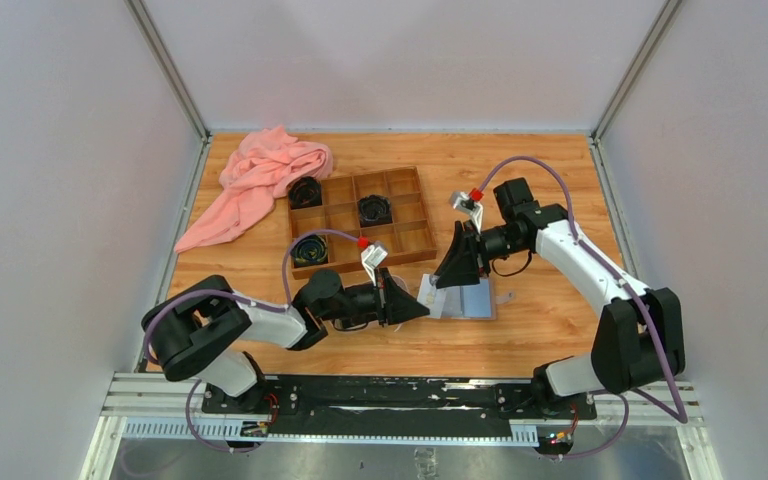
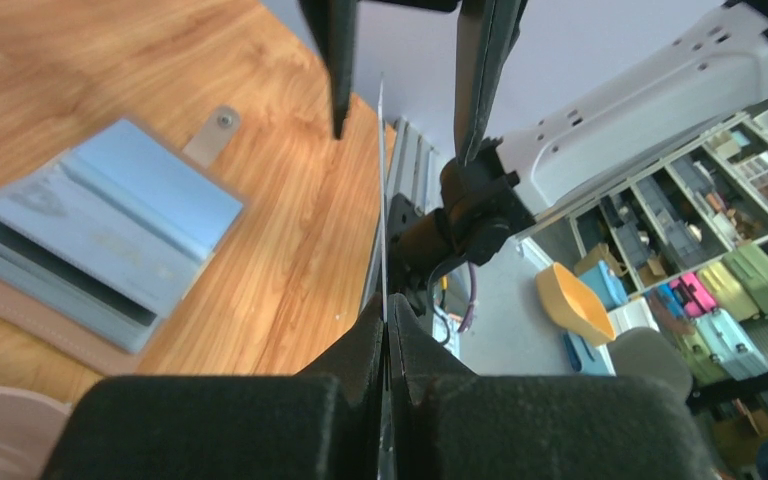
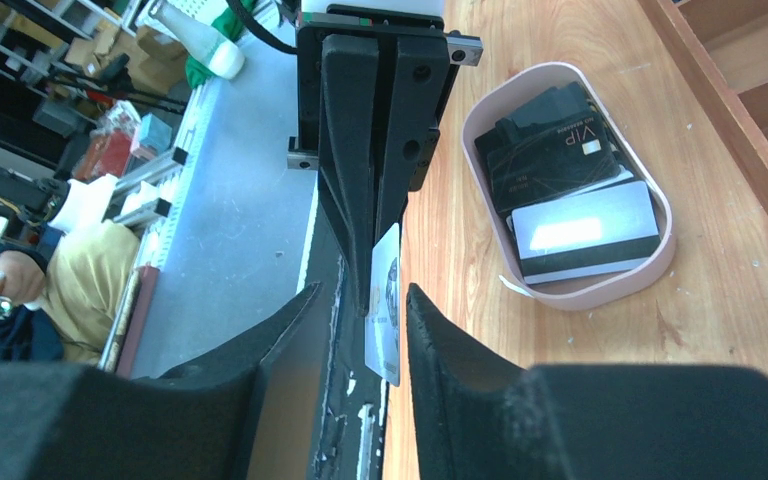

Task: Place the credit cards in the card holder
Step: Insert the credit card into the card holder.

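Note:
My left gripper [image 1: 407, 304] [image 2: 387, 315] is shut on a light grey credit card [image 2: 382, 200], seen edge-on and held upright above the table. In the right wrist view the card [image 3: 387, 310] stands between my right gripper's open fingers [image 3: 440, 330], not clamped by them. My right gripper [image 1: 457, 268] [image 3: 362, 292] faces the left one, its fingertips on either side of the card's far end. The card holder [image 1: 463, 300] [image 2: 100, 230] lies open on the table, pale blue inside, snap tab [image 2: 222, 122] out. More cards, a black one [image 3: 550, 145] and a white one [image 3: 585, 230], lie in the oval tray.
The oval pinkish tray [image 3: 650, 262] sits on the table beside the left gripper. A brown wooden compartment box [image 1: 405, 185] with black coiled items [image 1: 374, 210] stands behind. A pink cloth [image 1: 260, 175] lies at the back left.

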`<control>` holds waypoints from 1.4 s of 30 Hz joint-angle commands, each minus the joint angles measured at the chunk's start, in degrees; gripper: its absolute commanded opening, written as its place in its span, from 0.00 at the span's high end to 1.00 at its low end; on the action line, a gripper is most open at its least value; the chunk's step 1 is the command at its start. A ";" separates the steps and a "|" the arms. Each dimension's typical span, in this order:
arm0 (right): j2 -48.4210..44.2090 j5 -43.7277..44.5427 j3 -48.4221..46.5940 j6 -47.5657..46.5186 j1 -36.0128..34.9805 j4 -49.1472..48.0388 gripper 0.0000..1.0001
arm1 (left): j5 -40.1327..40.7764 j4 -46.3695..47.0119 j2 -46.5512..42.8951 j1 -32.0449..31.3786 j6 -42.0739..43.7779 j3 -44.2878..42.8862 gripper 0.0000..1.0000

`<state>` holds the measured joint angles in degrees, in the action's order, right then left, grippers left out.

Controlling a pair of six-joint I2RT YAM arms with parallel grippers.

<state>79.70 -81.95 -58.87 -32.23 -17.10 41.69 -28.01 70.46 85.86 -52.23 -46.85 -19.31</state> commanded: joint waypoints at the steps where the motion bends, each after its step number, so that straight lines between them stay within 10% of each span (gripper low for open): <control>1: 1.42 3.19 -2.73 -8.26 0.51 9.87 0.64 | -2.07 -8.49 -2.50 0.37 3.94 -1.80 1.00; 11: 4.61 6.69 -4.83 -14.67 -0.62 16.92 0.67 | -2.08 -11.60 -4.88 0.82 4.97 -2.49 1.00; 17: 6.27 6.92 -6.35 -17.34 -1.70 20.06 0.99 | -1.25 -10.66 -4.10 0.81 4.12 -2.35 1.00; 33: 2.25 6.98 1.44 -10.80 13.58 12.43 1.00 | 21.95 -28.18 -35.26 0.81 11.16 8.23 0.03; 42: 4.45 7.79 8.29 2.04 23.27 -1.00 1.00 | 22.25 -26.64 -29.01 0.68 5.63 5.60 0.00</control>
<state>81.76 -74.37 -51.77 -35.51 3.51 45.82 -5.06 43.99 51.68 -51.81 -39.75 -10.50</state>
